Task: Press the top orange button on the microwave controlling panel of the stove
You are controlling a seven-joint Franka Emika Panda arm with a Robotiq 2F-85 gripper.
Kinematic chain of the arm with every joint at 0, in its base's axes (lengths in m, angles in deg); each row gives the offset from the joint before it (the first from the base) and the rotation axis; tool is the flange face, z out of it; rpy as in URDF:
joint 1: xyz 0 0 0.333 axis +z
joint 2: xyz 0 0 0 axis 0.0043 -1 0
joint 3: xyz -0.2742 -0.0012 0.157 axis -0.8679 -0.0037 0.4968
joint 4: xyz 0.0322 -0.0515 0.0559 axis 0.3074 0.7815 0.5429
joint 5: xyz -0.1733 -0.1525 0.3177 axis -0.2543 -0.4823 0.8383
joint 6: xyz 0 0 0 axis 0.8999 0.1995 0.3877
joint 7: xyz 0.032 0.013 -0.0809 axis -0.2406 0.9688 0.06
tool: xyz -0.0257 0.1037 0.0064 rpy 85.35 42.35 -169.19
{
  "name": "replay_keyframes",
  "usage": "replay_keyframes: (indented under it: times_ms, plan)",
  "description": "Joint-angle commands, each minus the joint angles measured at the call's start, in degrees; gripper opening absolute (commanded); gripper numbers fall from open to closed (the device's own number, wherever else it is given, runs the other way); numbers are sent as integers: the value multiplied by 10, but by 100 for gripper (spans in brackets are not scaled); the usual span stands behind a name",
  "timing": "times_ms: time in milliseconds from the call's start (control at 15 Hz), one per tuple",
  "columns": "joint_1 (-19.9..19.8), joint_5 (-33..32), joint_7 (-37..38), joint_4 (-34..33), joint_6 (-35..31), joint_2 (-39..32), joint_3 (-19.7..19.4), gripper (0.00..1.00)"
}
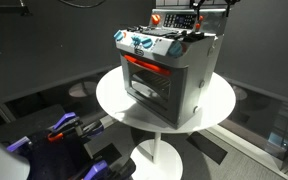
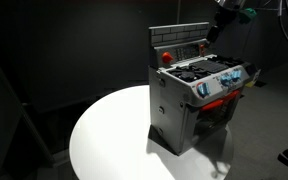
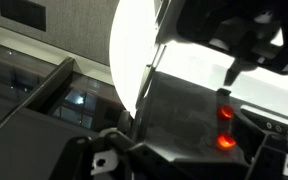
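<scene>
Grey toy stove (image 1: 179, 75) stands on a round white table (image 1: 112, 98). Its oven window (image 1: 144, 72) is trimmed in orange, and a row of white-and-blue knobs (image 1: 139, 42) runs along the front edge of the top. An upright back wall (image 2: 179, 40) rises behind the burners. The small dark control panel (image 1: 177, 20) is set in it, grey-framed, with a red spot (image 1: 155, 17) off to one side. The panel's buttons are too small to read in both exterior views.

Arm (image 2: 230, 10) comes in from above, at the back of the stove. Gripper (image 2: 215, 32) hangs at the upper end of the back wall, on the side away from the red spot and close to the panel. Touching or apart: cannot tell from outside.

Wrist view is upside down, with the burner grate a dark mass at the top right. The fingers point up from the bottom edge at a dark grey face carrying two glowing orange-red spots (image 3: 224, 113), one above the other. The fingertips sit below the upper spot. The picture is too blurred to tell whether they touch.

Jaws: both fingers are distinct, and they stand apart. Nothing visibly gripped.
</scene>
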Motion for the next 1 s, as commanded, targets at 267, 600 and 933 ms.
replay_keyframes:
  times_ms: [267, 600, 933]
  plan:
    - [-15, 6, -11, -38, 7, -21, 15, 100]
    - [-17, 5, -9, -48, 8, -30, 17, 100]
    - [-19, 5, -7, -62, 7, -39, 20, 100]
